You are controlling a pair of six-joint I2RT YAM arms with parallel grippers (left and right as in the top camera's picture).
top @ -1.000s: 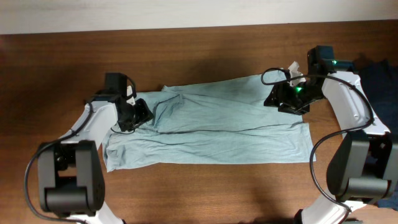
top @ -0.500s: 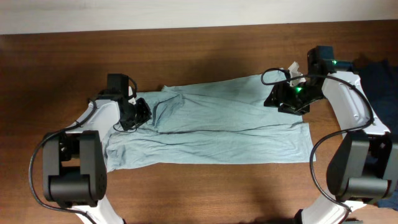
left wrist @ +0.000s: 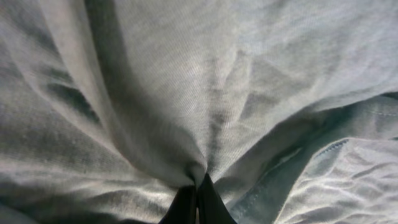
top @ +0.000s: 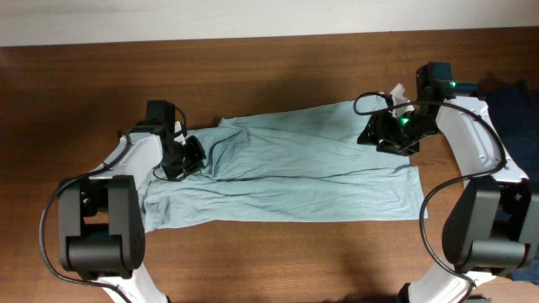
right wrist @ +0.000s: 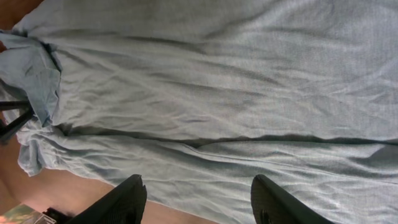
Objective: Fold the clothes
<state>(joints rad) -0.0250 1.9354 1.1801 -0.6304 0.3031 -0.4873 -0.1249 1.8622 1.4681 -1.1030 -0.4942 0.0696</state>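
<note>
T-shirt [top: 295, 164], pale grey-blue, thin wrinkly fabric, lies spread on brown wooden worktop [top: 278, 76], long axis left-right. Left gripper [top: 189, 156] pinched tight on fabric at its left end. Right gripper [top: 389, 135] spread over far right corner, holding nothing.

The left gripper [left wrist: 197, 198] shows at the bottom centre of the view as two dark fingers [left wrist: 183, 206] pressed together, with no gap at the tips. A gather of the pale grey-blue T-shirt [left wrist: 186, 81] is pinched at those tips and rises ahead of them. Creases fan out from the pinch point, ahead of the tool and to both sides. A deep shadowed fold runs ahead and to the tool's left. To the right of the fingers a stitched hem [left wrist: 328, 148] curves across, and a brighter, finely wrinkled layer of the same fabric lies below it. Fabric fills the whole view.
</note>
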